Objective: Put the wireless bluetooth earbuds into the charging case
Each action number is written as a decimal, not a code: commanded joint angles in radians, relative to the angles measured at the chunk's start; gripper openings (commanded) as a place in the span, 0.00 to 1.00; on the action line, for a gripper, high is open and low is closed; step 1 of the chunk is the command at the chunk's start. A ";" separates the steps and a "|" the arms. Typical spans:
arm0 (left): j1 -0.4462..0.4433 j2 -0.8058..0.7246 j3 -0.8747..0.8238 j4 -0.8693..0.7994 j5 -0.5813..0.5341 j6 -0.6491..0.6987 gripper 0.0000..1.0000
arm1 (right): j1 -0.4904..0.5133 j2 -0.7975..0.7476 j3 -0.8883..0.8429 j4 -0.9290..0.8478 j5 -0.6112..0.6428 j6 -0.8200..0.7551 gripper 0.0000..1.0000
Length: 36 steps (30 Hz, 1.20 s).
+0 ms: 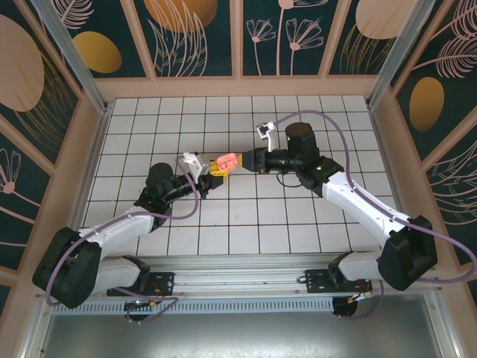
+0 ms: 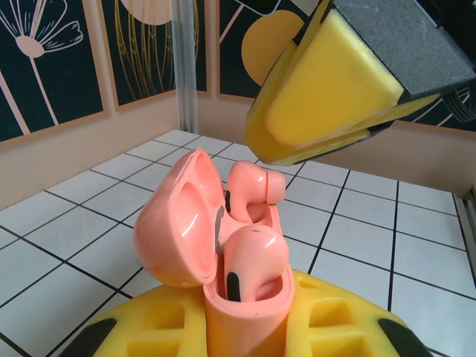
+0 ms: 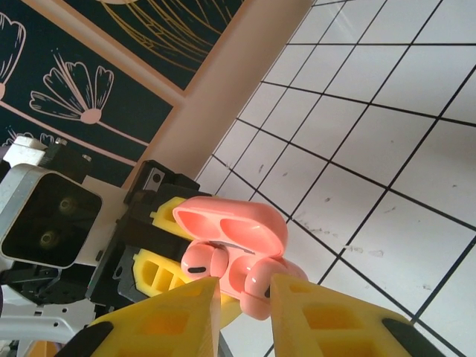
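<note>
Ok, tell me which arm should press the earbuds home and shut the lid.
Right. The left end effector is clamped on the open charging case, so it is occupied. The right end effector has its fingertips just above the earbuds, so it is probably best placed.

Lab test cell: tiled table (image 1: 246, 216), floral wall panels (image 1: 186, 37).

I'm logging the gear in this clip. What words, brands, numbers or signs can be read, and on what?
No text can be read anywhere. The pink charging case, the two pink earbuds in it, the tiled table and the flower-patterned wall panels bear no legible words, numbers or logos.
</note>
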 commanded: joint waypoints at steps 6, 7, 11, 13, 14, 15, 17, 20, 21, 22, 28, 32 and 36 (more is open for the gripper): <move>-0.004 -0.027 0.023 0.039 -0.004 -0.001 0.14 | 0.013 0.018 -0.007 0.026 -0.037 0.006 0.21; -0.004 -0.026 0.023 0.039 -0.006 -0.001 0.14 | 0.013 0.017 -0.006 0.026 -0.037 0.005 0.21; -0.004 -0.024 0.020 0.042 -0.005 -0.001 0.14 | 0.021 0.016 -0.005 0.031 -0.034 0.005 0.20; -0.004 -0.025 0.019 0.043 -0.005 -0.002 0.14 | 0.025 0.016 0.000 0.031 -0.034 0.003 0.20; -0.003 -0.026 0.017 0.043 -0.005 -0.001 0.14 | 0.026 0.016 0.002 0.029 -0.033 0.003 0.20; -0.004 -0.027 0.016 0.043 -0.006 -0.001 0.14 | 0.029 0.018 0.006 0.030 -0.032 0.003 0.20; -0.004 -0.029 0.014 0.043 -0.006 -0.002 0.14 | 0.032 0.020 0.010 0.028 -0.028 0.002 0.20; -0.004 -0.032 0.013 0.043 -0.006 -0.001 0.14 | 0.036 0.027 0.015 0.025 -0.024 0.002 0.20; -0.003 -0.031 0.012 0.043 -0.008 -0.003 0.14 | 0.037 0.028 0.018 0.024 -0.021 0.002 0.20; -0.004 -0.031 0.013 0.043 -0.007 -0.002 0.14 | 0.039 0.030 0.020 0.022 -0.018 0.002 0.20; -0.003 -0.034 0.011 0.043 -0.008 -0.001 0.14 | 0.050 0.038 0.032 0.009 0.002 -0.001 0.20; -0.004 -0.035 0.011 0.040 -0.009 -0.003 0.14 | 0.057 0.041 0.037 0.006 0.013 -0.001 0.20; -0.003 -0.034 0.011 0.041 -0.008 -0.001 0.14 | 0.065 0.039 0.039 0.003 0.022 0.001 0.20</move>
